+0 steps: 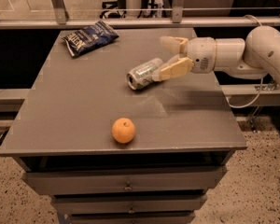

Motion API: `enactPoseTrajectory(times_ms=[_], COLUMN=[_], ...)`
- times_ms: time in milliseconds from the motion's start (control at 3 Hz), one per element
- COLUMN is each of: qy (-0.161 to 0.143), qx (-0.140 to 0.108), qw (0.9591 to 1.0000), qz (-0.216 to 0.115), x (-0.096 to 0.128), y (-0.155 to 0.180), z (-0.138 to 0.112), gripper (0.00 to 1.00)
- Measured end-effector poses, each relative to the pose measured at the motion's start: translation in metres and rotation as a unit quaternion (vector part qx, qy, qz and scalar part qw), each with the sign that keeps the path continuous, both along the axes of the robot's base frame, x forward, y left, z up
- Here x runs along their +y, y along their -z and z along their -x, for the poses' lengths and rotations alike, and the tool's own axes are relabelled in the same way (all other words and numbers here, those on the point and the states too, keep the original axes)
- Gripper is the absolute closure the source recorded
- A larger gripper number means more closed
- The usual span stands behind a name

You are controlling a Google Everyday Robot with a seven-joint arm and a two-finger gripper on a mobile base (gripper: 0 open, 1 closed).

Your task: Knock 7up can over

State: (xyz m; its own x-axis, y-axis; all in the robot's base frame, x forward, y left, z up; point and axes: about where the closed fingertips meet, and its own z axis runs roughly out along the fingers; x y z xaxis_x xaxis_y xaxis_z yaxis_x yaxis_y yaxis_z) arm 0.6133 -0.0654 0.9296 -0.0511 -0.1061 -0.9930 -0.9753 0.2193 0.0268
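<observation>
The soda can point(142, 73) lies on its side on the grey bench point(74, 106), its silver top facing the front. Just right of the can, the robot's hand point(164, 57) is spread wide and grips nothing. Its lower finger point(175, 69) appears to touch the can's far end. An orange point(123, 130) sits in front of the can, and a chip bag point(89, 36) lies behind and to the left. A stray nudge from that finger could set the round can rolling off the bench.

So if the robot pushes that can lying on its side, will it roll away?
Probably: the small silver aluminium soda can lies on its round side on the flat grey table, so a nudge should roll it. It looks thin-walled, so likely light. The gripper, fingers open, sits beside it.
</observation>
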Motion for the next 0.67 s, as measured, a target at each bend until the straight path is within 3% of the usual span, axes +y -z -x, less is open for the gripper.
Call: enactPoseTrajectory(times_ms=[333, 667], qy=[-0.027, -0.028], qx=[-0.006, -0.014], qw=[0.9995, 0.9995], qz=[-0.012, -0.004], x=[0.0107, 0.0061], y=[-0.0152, -0.0173], z=[0.0174, 0.0202], gripper=[0.0, 0.0])
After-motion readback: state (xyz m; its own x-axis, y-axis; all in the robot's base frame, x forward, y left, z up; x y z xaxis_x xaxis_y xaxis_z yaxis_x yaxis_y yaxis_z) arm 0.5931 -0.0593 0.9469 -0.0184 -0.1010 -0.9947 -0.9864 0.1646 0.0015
